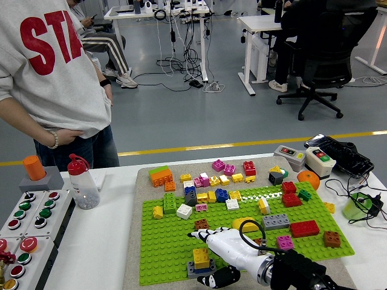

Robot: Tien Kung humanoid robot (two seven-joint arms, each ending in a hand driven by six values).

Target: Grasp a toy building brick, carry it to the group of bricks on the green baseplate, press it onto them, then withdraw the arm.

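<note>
My right hand [214, 258], white with black fingertips, reaches in from the lower right over the front of the green baseplate [166, 244]. Its fingers [199, 234] are spread and its thumb [219, 278] hangs low at the plate's front edge. It holds nothing. Just left of the palm a yellow brick [201, 257] sits stacked on a grey-blue brick [198, 270]. The hand is beside this stack, and I cannot tell whether it touches it. A brown brick [202, 224] lies right behind the fingertips. The main group of bricks [208, 196] stands along the plate's far edge.
Red [304, 228], grey [276, 221] and pink [285, 242] bricks lie on the plate's right half. A button box [27, 229] and a bottle [81, 182] stand at the left. A person [54, 78] stands at the far left corner, hand in pocket. Cables and a green cup [358, 206] sit at right.
</note>
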